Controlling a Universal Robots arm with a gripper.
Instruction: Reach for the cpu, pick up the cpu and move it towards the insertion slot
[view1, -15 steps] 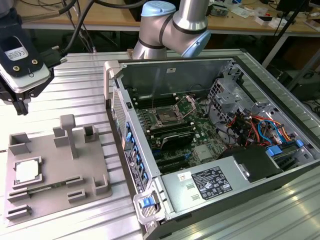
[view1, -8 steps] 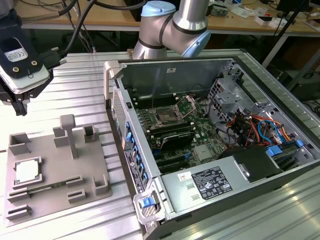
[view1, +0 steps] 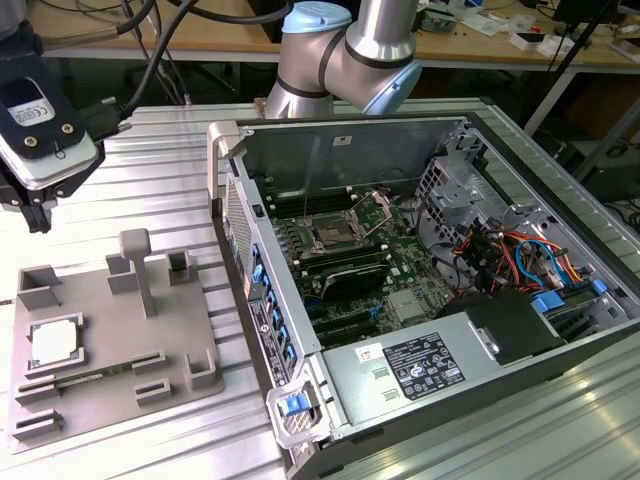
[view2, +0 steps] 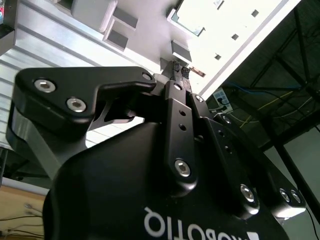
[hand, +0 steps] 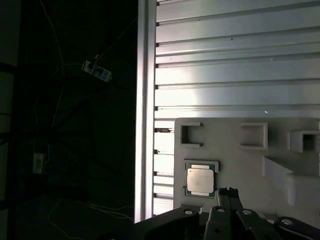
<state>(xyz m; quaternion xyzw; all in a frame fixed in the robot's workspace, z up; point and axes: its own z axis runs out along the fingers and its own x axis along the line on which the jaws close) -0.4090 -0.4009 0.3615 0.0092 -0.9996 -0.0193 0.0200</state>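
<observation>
gripper (view1: 37, 218) up at ten o'clock in the exterior view, above the ribbed table (view1: 160, 190), fingertips (hand: 223, 198) pressed together and empty. cpu (view1: 52, 343) flat in a recess of the gray plate (view1: 125, 335) at eight o'clock, untouched. socket (view1: 332, 236) inside the open computer case (view1: 330, 150), toward two o'clock from the cpu, well apart.

This is a robotics lab. An opened grey metal computer case (view1: 340, 150) sits on a ribbed aluminium table (view1: 150, 150). Cluttered wooden workbenches (view1: 470, 45) stand behind.

Exterior view evenly lit; second wrist view partly overexposed; first wrist view half dark.
</observation>
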